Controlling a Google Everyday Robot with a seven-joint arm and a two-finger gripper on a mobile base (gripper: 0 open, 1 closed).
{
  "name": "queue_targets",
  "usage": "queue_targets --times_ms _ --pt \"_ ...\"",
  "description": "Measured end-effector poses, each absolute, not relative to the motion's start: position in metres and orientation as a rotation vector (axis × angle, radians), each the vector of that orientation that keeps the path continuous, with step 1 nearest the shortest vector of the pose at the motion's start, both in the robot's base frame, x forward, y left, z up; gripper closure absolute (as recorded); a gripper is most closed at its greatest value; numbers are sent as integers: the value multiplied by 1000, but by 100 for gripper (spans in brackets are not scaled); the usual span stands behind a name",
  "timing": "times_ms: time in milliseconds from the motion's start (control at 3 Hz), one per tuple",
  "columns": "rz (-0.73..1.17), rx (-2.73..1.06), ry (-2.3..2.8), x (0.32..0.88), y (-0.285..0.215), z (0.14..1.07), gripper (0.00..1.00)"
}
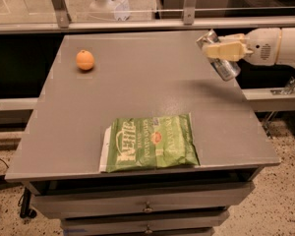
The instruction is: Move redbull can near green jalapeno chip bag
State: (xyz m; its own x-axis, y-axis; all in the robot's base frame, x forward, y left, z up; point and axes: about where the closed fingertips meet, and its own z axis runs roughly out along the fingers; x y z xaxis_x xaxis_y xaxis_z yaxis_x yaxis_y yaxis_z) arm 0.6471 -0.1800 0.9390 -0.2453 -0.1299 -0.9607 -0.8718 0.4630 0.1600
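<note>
The cream claw (221, 50) is clamped on the slim silver can (227, 69), holding it tilted in the air over the right edge of the table (137, 87). The flat, crinkly green chip bag (150, 142) lies near the front edge, well apart from the can. A round orange (85, 60) sits far left.

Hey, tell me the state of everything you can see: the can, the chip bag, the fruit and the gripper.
redbull can: lifted off the table, tilted, at its right edge.
gripper: far right, jaws closed on the can.
green jalapeno chip bag: lying flat near the front edge.
orange: resting far left, apart from everything.
</note>
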Motion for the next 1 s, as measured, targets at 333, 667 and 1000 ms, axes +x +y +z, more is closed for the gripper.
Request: queue_targets --times_ms 333,667,1000 --pt "953 -740 1617 627 -193 930 100" --pt "1001 -630 1521 613 -193 933 100" --pt "1001 -631 1522 613 -193 932 100"
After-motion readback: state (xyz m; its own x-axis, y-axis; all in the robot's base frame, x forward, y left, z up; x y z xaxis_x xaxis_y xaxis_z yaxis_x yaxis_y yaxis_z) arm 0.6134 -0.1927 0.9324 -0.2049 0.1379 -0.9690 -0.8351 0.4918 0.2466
